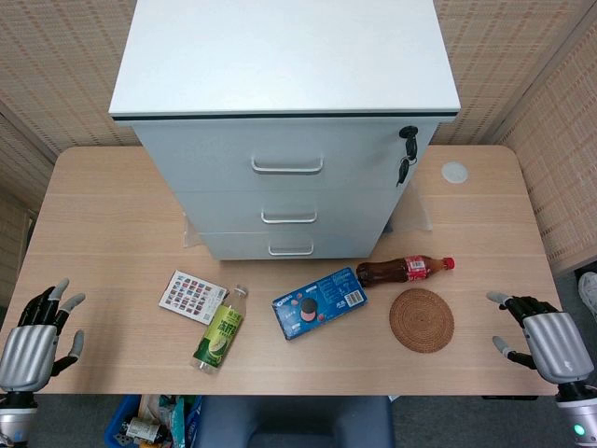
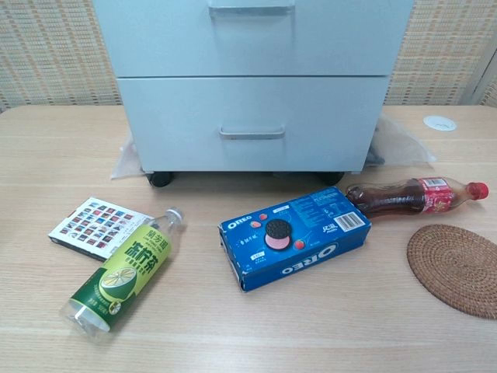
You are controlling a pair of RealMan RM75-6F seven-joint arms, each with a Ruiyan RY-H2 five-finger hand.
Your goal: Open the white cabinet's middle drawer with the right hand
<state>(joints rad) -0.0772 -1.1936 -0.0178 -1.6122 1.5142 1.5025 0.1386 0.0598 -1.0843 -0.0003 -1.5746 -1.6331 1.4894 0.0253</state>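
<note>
- The white cabinet (image 1: 284,103) fills the upper centre of the head view, standing on the wooden table (image 1: 103,233) with its three drawer fronts facing the camera.
- The middle drawer (image 1: 289,211) sits at the centre of that view, flush with the drawers above and below it; its metal handle (image 1: 289,218) runs level across the front.
- Keys (image 1: 407,154) hang from a lock at the upper right corner of the cabinet front.
- The right hand (image 1: 546,338) rests at the lower right edge of the head view, fingers spread and pointing inward, holding nothing and well apart from the cabinet.
- The left hand (image 1: 35,341) is at the lower left edge, fingers apart and raised, also empty.
- A blue Oreo box (image 2: 295,235) lies flat at the centre of the chest view, tilted, just in front of the cabinet.
- A cola bottle (image 2: 411,196) with a red cap lies on its side to the right of the box, its base near the box's upper right corner.
- A round woven coaster (image 2: 458,268) lies at the lower right, just below the cola bottle.
- A green tea bottle (image 2: 124,272) lies on its side at the lower left, cap toward the cabinet.
- A small patterned card box (image 2: 93,225) lies just beside the green bottle's neck, to its left.
- A white round disc (image 1: 454,172) is set in the tabletop right of the cabinet.
</note>
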